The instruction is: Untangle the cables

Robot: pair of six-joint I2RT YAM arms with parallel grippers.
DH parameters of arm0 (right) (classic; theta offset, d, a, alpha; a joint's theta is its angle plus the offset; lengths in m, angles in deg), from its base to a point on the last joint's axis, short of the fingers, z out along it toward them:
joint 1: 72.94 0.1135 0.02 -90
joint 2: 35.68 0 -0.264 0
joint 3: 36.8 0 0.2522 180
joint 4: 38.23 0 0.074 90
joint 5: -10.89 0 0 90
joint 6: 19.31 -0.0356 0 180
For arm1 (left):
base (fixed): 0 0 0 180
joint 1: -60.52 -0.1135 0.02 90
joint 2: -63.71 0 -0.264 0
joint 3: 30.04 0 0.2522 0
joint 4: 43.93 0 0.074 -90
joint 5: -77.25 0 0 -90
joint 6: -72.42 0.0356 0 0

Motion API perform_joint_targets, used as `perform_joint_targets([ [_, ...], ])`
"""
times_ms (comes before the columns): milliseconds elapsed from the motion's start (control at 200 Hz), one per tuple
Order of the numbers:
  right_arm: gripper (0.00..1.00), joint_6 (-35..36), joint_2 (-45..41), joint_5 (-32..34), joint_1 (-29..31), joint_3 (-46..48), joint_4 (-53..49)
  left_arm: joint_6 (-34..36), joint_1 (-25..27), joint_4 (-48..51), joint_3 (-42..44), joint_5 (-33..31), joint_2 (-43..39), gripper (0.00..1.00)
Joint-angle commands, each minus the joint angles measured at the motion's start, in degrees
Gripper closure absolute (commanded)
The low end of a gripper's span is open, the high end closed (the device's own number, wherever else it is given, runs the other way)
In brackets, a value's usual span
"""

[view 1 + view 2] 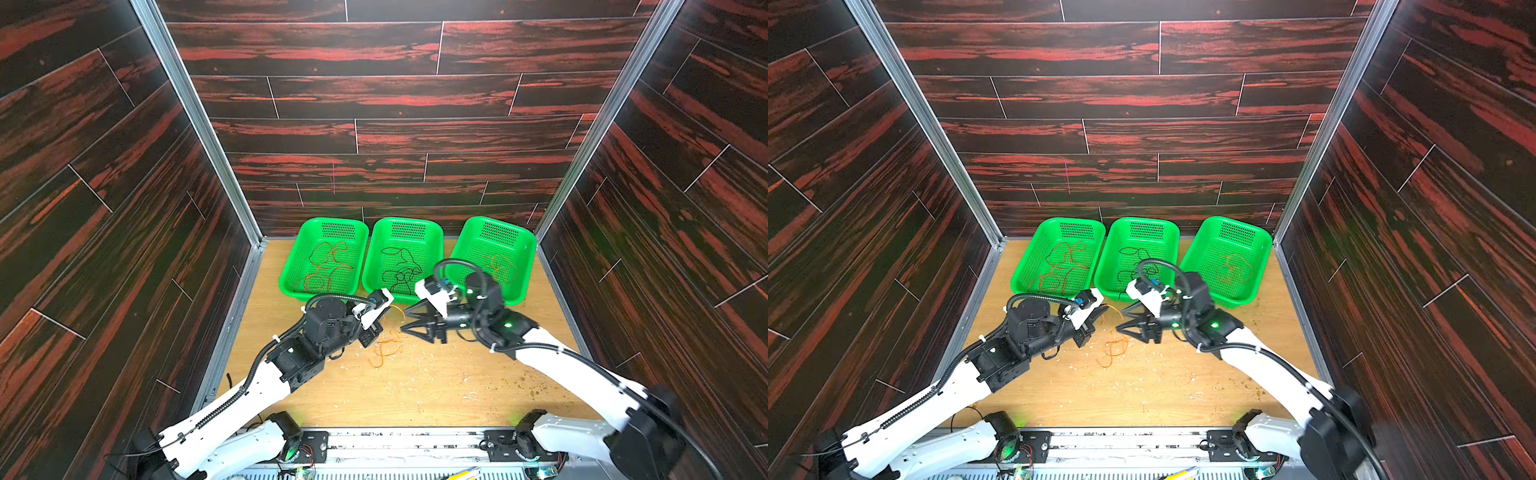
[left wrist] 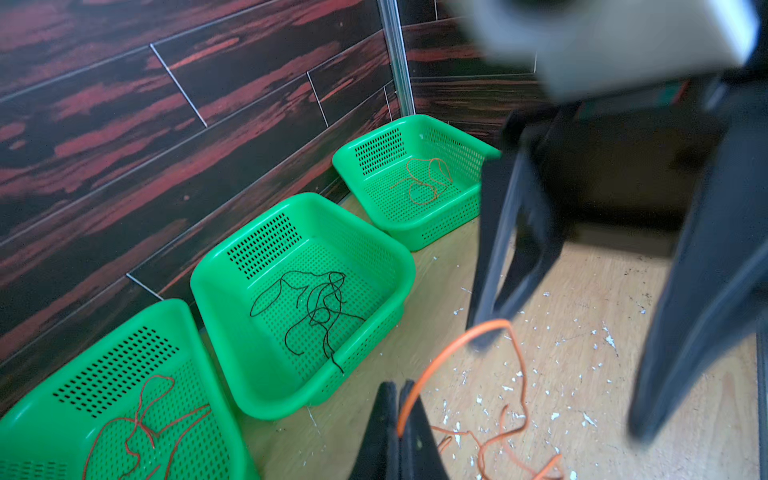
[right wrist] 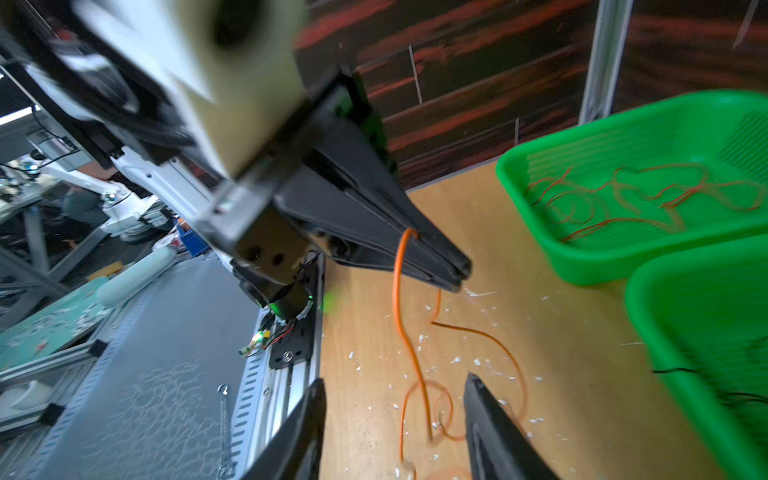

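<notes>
The left claw (image 3: 463, 272) is pinching the loose orange cable (image 3: 401, 316), its jaws together on the wire a little back from their tips. From that pinch the wire is drooping to the wooden table (image 1: 415, 395) below and curling into a few slack loops. The right claw (image 1: 404, 322) is hovering just opposite, jaws apart, and in its wrist view those loops are showing between its fingers.

I'd say the last strand is being sorted. The red cable (image 1: 326, 266), the black cable (image 1: 401, 270) and another orange strand (image 1: 500, 266) are lying apart in three green baskets (image 1: 406, 221) beyond both claws.

Next, I reckon, the right claw needs to close on a high stretch of the wire, near the left claw's pinch, so the loops can be drawn out. The wire is looking thin, floppy and springy.
</notes>
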Motion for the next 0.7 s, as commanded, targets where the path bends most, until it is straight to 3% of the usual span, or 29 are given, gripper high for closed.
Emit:
perform_joint_targets([
  [0, 0.56, -1.5, 2.2, 3.3, 0.7, -1.2, 2.5, 2.2, 1.0, -0.9, -2.5, -1.3, 0.5, 1.00],
  [165, 1.00, -0.1, 0.4, 8.6, 0.7, -1.2, 1.3, 3.2, 1.8, -0.3, -3.2, -2.7, 0.5, 1.00],
  [341, 1.00, 1.9, -4.8, 17.0, 0.6, -0.6, -0.3, 2.9, 1.8, -0.1, -3.4, -3.2, -0.1, 1.00],
  [586, 1.00, 7.5, -7.7, 29.8, 0.6, -6.7, -9.6, 2.6, 1.9, -0.6, -3.2, -2.8, -0.8, 1.00],
  [696, 1.00, 9.8, -8.2, 38.8, 0.2, -10.3, -14.1, 3.1, 1.9, 0.0, -2.8, -4.1, -1.5, 1.00],
])
